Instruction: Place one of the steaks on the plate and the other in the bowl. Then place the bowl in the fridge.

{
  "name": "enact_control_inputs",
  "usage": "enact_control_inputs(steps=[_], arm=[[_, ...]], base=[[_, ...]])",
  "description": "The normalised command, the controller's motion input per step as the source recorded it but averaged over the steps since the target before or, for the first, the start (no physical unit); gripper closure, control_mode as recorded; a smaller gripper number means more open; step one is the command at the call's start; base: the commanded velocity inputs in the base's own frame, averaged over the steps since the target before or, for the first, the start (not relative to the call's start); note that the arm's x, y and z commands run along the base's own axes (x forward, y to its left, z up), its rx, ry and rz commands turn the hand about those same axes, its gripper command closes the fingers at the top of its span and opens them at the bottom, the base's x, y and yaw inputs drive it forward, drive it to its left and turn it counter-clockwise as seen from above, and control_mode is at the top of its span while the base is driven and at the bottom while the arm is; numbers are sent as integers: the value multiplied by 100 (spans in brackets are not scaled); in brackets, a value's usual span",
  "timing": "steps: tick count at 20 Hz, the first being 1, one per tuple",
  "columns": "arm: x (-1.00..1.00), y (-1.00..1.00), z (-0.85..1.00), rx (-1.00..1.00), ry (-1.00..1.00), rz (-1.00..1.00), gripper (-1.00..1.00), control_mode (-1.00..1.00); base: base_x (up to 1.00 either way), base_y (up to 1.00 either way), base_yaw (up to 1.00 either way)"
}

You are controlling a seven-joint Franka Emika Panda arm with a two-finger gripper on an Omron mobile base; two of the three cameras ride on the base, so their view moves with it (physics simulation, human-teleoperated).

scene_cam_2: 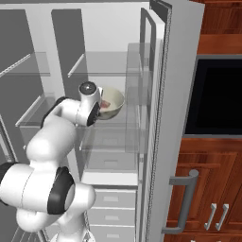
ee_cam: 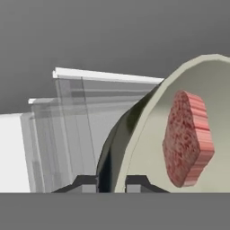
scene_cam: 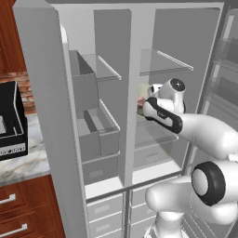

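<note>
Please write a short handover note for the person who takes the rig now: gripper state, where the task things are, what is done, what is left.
Gripper: shut on the bowl's rim, one finger inside and one outside.
Bowl: inside the open fridge, at the level of a glass shelf on the right side; I cannot tell if it already rests there.
Pinkish-red steak: in the bowl.
Done: one steak in the bowl, bowl brought into the fridge.
Left: set the bowl down, release, withdraw the arm. Check the other steak and the plate.
</note>
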Motion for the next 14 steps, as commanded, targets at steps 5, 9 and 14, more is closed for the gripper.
enact_control_inputs(steps=[5, 9, 14], arm=[[16, -13, -6, 0, -1, 9, 100, -100], [0, 0, 0, 0, 0, 6, -100, -100], [0, 0, 0, 0, 0, 5, -100, -100]], base=[[0, 0, 0], [0, 0, 0], [0, 0, 0]])
